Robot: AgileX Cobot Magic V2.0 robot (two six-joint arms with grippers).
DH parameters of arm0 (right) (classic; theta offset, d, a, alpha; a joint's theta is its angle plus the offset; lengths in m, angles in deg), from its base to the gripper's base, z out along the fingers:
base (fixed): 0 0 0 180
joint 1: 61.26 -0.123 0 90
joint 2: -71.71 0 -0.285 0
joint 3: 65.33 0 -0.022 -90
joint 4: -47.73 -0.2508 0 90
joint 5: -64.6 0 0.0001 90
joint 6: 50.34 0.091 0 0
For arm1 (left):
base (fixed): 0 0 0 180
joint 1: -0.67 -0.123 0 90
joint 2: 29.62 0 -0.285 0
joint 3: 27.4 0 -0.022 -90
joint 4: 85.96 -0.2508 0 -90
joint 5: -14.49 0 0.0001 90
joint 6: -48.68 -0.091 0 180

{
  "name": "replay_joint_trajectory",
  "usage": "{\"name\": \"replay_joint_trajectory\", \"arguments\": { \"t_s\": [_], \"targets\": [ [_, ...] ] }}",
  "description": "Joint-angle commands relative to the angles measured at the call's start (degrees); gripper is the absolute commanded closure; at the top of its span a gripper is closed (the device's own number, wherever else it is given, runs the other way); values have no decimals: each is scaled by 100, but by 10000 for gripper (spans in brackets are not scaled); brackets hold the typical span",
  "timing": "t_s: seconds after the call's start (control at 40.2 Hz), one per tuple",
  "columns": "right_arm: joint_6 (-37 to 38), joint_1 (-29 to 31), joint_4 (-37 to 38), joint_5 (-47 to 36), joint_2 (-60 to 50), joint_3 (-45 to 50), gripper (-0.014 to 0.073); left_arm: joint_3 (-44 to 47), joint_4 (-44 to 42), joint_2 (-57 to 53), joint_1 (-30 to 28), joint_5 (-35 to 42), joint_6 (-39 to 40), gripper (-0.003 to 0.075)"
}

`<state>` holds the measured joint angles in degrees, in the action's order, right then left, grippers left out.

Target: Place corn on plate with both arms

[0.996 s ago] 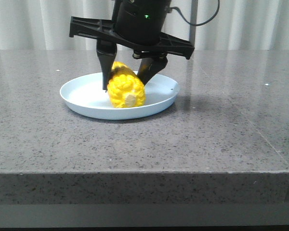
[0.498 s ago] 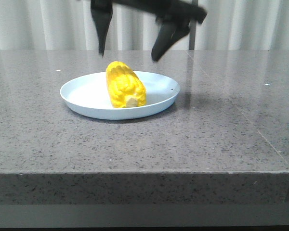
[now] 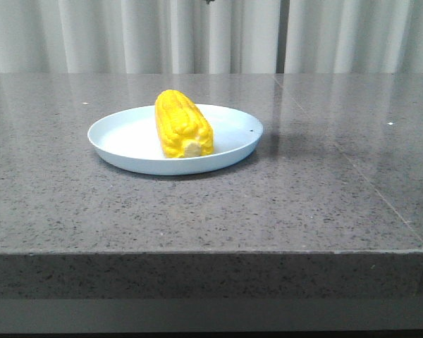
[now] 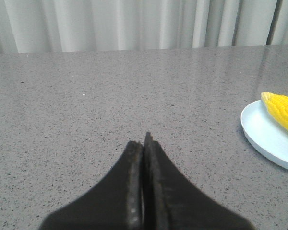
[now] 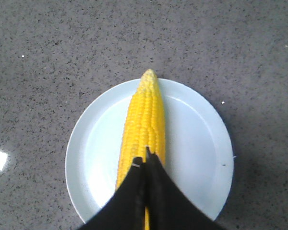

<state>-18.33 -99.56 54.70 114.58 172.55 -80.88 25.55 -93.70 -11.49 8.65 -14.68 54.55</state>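
The yellow corn lies on the pale blue-white plate, pale stub end toward the front, tapered tip toward the back. Neither gripper shows in the front view. In the right wrist view my right gripper is shut and empty, well above the corn, which lies across the middle of the plate. In the left wrist view my left gripper is shut and empty over bare table, off to the left of the plate. The corn's tip shows there.
The grey speckled stone table has its front edge close to the camera. A pale curtain hangs behind the table. A thin seam runs across the table's right side.
The right gripper, open around the corn a second ago, has risen out of the front view and closed. The corn stays on the plate.
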Motion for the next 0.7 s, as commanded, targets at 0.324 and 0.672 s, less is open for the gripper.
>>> {"name": "replay_joint_trajectory", "arguments": {
  "t_s": [0.324,0.672],
  "targets": [
    [-556,863,167,455,-315,-166,657,-142,-33,63,-13,452,2,741],
    [-868,1880,137,431,-1451,933,657,-142,-33,63,-13,452,2,741]
  ]
}}
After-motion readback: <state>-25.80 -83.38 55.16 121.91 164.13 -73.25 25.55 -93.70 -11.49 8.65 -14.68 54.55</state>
